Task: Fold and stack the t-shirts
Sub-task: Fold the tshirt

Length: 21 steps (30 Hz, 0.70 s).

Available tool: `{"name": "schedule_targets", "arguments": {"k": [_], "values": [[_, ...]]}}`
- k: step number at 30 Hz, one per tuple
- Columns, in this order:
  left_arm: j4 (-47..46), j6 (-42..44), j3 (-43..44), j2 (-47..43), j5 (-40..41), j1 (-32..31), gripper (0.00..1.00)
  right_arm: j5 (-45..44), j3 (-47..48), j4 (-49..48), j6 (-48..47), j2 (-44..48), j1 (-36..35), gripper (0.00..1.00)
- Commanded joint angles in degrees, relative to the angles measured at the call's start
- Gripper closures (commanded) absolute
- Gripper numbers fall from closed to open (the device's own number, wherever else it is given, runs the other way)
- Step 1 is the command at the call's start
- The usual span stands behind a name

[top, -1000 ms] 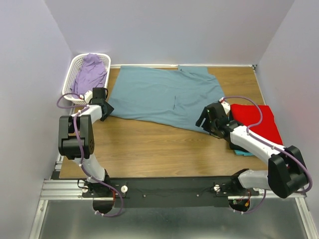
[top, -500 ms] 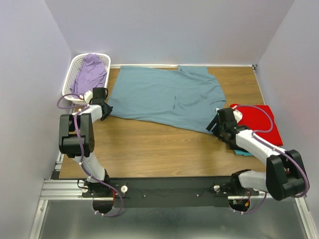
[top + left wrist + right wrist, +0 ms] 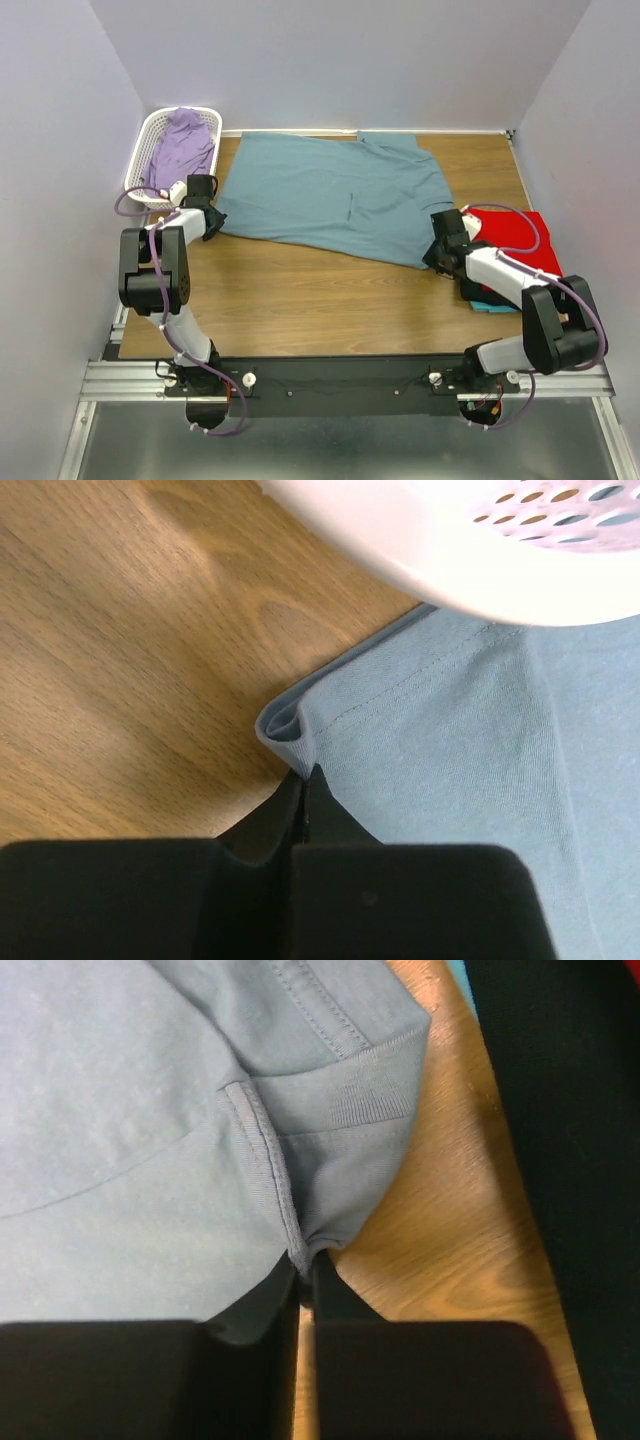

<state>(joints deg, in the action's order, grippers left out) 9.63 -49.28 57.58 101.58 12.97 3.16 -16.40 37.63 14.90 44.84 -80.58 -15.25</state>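
A dusty blue-grey t-shirt [image 3: 330, 195] lies spread flat across the far half of the table. My left gripper [image 3: 213, 221] is shut on its near left hem corner [image 3: 285, 732], next to the basket. My right gripper [image 3: 437, 252] is shut on the shirt's near right edge, where a seam bunches between the jaws [image 3: 305, 1245]. A folded red t-shirt [image 3: 515, 245] lies at the right on top of a turquoise t-shirt [image 3: 487, 305], of which only a sliver shows.
A white lattice basket [image 3: 150, 150] with a lilac garment [image 3: 182, 145] in it stands at the far left corner, close to my left gripper. Its rim [image 3: 450, 550] fills the top of the left wrist view. Bare wood table [image 3: 320, 300] lies in front of the shirt.
Both grippers have closed on the blue-grey shirt. The right arm moved right and down to the shirt's near right edge. The left arm stayed at the hem corner.
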Motion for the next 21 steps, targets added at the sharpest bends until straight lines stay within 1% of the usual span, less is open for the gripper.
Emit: {"name": "schedule_targets", "arguments": {"k": [1,2,5,6,9,15,18,21], "values": [[5.0,1.1,1.4,-0.1,5.3,0.6,1.0,1.5,1.3,3.5,-2.6,5.1,1.0,0.96],[5.7,1.2,1.2,-0.6,5.7,0.8,1.0,1.9,1.4,5.8,-2.7,7.9,1.3,0.99],[7.7,1.8,0.1,-2.4,7.2,1.8,1.0,5.4,2.0,9.4,-2.6,12.2,2.5,1.0],[8.0,2.1,-0.5,-3.0,7.2,2.1,1.0,6.8,2.0,11.5,-2.4,15.2,2.6,0.99],[8.6,2.5,-4.8,-5.9,7.1,3.4,1.0,9.2,2.8,15.9,-1.7,20.3,2.8,0.99],[10.0,1.4,-11.4,-13.7,7.2,4.8,1.0,12.4,3.6,23.9,-0.1,28.2,2.8,1.0],[11.8,0.0,-15.3,-19.7,7.6,5.3,1.0,14.4,3.0,27.2,0.9,32.2,2.9,1.0],[14.1,-1.3,-17.1,-23.6,8.1,5.5,1.0,15.7,2.1,30.5,1.8,36.1,2.9,0.99]]}}
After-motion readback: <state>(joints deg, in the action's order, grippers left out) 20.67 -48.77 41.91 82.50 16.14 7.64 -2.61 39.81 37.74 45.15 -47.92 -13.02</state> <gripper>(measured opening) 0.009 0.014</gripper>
